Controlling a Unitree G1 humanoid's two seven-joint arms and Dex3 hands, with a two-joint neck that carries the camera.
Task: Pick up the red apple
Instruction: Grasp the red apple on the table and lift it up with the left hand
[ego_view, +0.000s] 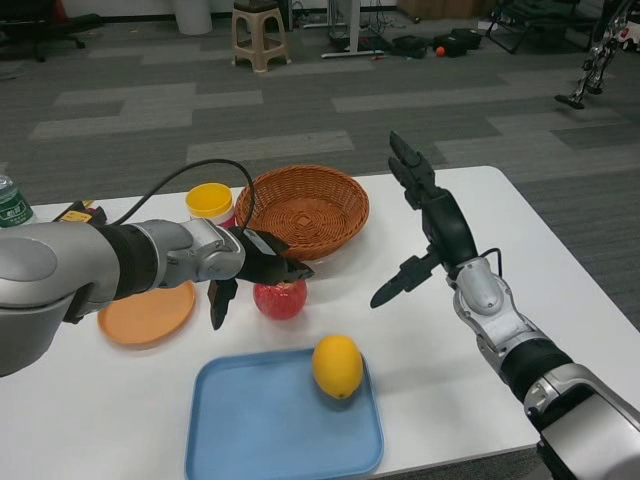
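The red apple (280, 299) sits on the white table (430, 340) just in front of the wicker basket (305, 207). My left hand (255, 266) hovers over the apple's top, fingers spread around it, one finger hanging down on the apple's left side; whether it touches the fruit I cannot tell. My right hand (428, 222) is raised above the table to the right of the basket, fingers apart, holding nothing.
A yellow lemon (337, 366) lies on the blue tray (250, 430) at the front. An orange plate (145, 314) lies to the left, a yellow cup (209, 203) behind it. A black cable arcs over my left forearm. A bottle shows at the far left edge.
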